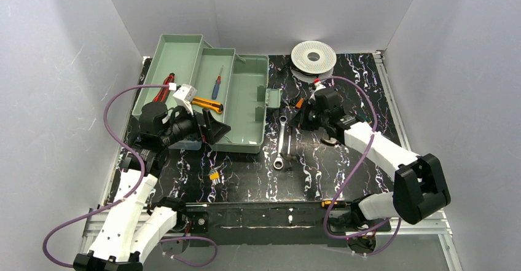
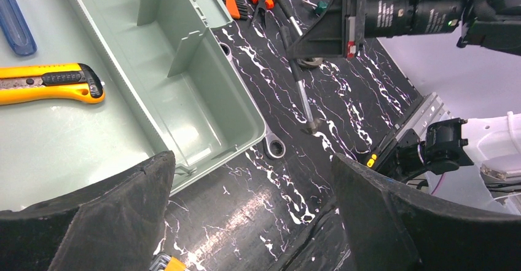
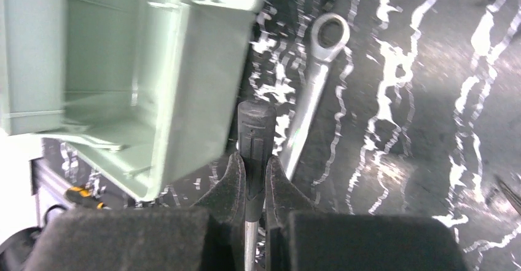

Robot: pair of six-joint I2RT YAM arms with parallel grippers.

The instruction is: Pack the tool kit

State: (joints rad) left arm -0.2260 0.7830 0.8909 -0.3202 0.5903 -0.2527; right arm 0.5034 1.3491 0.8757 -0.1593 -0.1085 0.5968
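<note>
As toolbox [image 1: 249, 99] lies open, yellow knife [image 1: 207, 104], blue screwdriver [image 1: 216, 86] inside

A black mat veined in white [image 1: 344, 179] covers the table. On it, at about one o'clock by the far edge, lies a round white spool [image 1: 313, 56], flat, its hole upward. Towards seven o'clock lies a small yellow-and-silver piece [image 1: 214, 176], too small to identify. Pale grey walls [image 1: 276, 7] stand at nine, twelve and three o'clock.
</note>
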